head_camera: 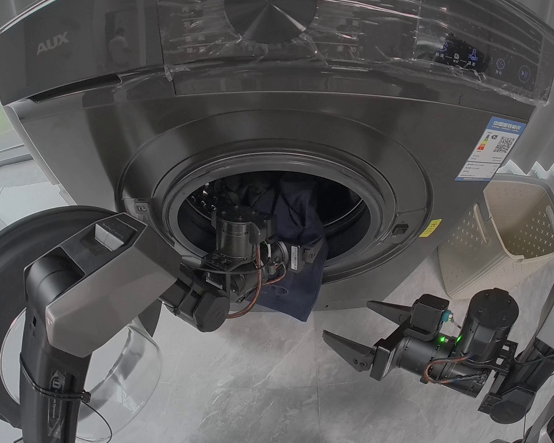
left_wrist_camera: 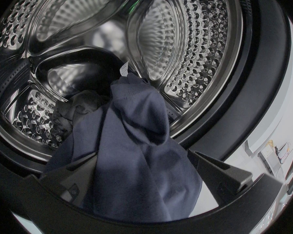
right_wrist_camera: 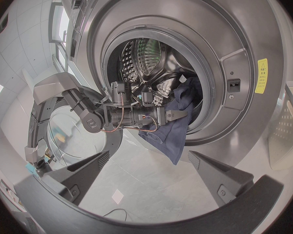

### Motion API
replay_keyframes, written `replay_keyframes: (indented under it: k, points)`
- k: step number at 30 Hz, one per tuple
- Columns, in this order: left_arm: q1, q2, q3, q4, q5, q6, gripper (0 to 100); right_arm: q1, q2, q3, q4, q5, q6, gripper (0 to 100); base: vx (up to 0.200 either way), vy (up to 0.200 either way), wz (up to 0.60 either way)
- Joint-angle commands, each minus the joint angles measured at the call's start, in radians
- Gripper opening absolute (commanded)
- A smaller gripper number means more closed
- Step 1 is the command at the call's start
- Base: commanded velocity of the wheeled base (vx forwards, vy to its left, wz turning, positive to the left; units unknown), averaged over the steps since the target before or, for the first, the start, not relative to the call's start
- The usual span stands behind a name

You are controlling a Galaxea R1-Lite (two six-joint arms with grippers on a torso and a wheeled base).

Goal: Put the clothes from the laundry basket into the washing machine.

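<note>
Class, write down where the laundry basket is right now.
In the head view the laundry basket sits at the right, beside the washing machine, beyond the right gripper.

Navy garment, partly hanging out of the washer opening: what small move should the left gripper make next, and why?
Probably close on the navy garment and push it deeper into the drum. The left gripper sits open at the opening with cloth draped through it, and a tail hangs outside below the door rim.
</note>
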Motion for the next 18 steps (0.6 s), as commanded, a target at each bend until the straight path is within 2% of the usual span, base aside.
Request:
replay_keyframes:
  k: [1,2,3,14,15,18]
  points:
    - [-0.008,0.023,-0.01,-0.007,-0.003,0.001,100,0.003,0.004,0.0,-0.001,0.001,0.0,100,0.0,0.0,0.0]
    - [-0.008,0.028,-0.013,-0.01,-0.003,0.001,100,0.001,0.004,0.0,-0.001,-0.001,0.001,100,0.0,0.0,0.0]
    - [-0.008,0.04,-0.02,-0.018,0.0,0.004,0,0.001,0.004,0.0,-0.001,0.001,0.001,100,0.0,0.0,0.0]
    - [0.02,0.08,-0.181,-0.013,0.032,-0.011,0,0.001,0.003,-0.008,-0.001,0.001,0.0,100,0.0,0.0,0.0]
    - [0.026,0.08,-0.241,-0.013,0.057,-0.035,0,0.001,0.003,-0.009,-0.001,0.001,0.0,100,0.0,0.0,0.0]
    - [0.032,0.087,-0.309,-0.013,0.087,-0.06,0,0.001,0.006,-0.009,-0.001,0.001,0.0,100,0.0,0.0,0.0]
